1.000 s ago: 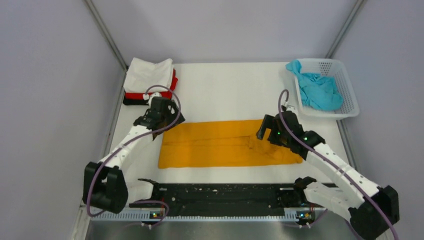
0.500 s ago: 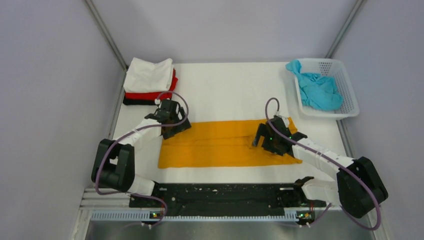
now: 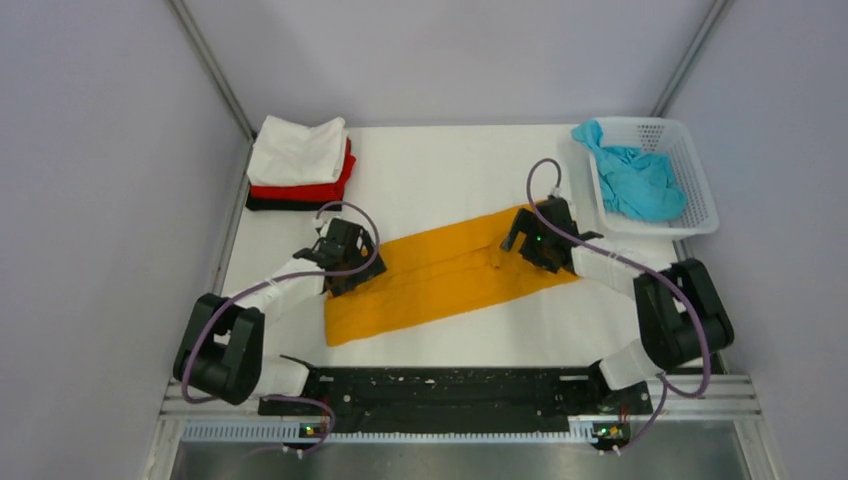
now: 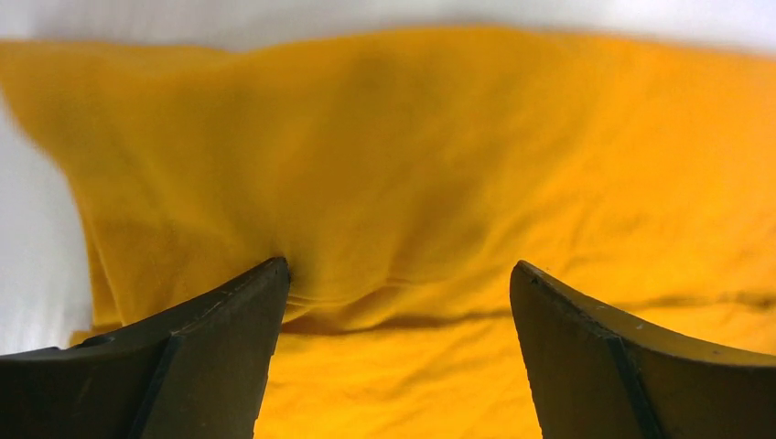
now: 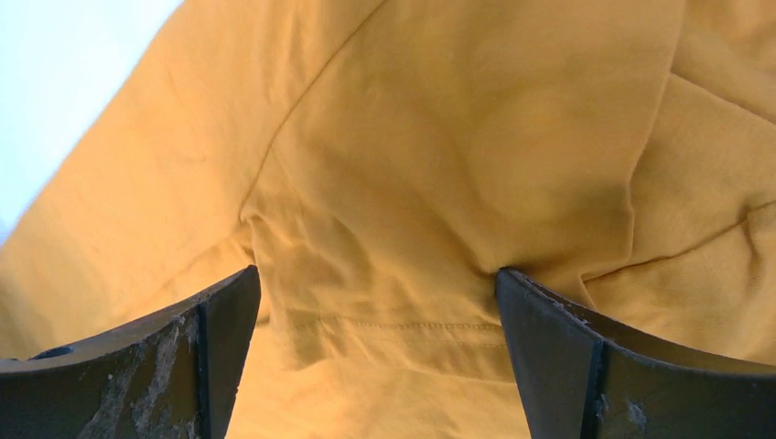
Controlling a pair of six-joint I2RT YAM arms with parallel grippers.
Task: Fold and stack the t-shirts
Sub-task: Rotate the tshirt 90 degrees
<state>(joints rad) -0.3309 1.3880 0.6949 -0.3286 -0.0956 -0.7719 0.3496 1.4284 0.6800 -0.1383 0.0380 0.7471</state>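
The orange-yellow t-shirt (image 3: 450, 275), folded into a long strip, lies slantwise across the middle of the table, its right end farther back. My left gripper (image 3: 352, 272) is open, fingertips pressed down on the strip's left end (image 4: 412, 165). My right gripper (image 3: 518, 243) is open, fingertips pressed on the cloth near the right end, astride a stitched hem (image 5: 439, 137). The folded white t-shirt (image 3: 297, 150) tops the red t-shirt (image 3: 312, 188) and the black t-shirt (image 3: 268, 204) in a stack at the back left. The teal t-shirt (image 3: 635, 180) lies crumpled in the basket.
The white perforated basket (image 3: 702, 216) stands at the back right corner. A black rail (image 3: 450, 390) with the arm bases runs along the near edge. Grey walls close in left and right.
The right gripper has moved back and left, dragging the shirt's right end away; the strip went from level to slanted. The left gripper shifted slightly right and nearer on the left end.
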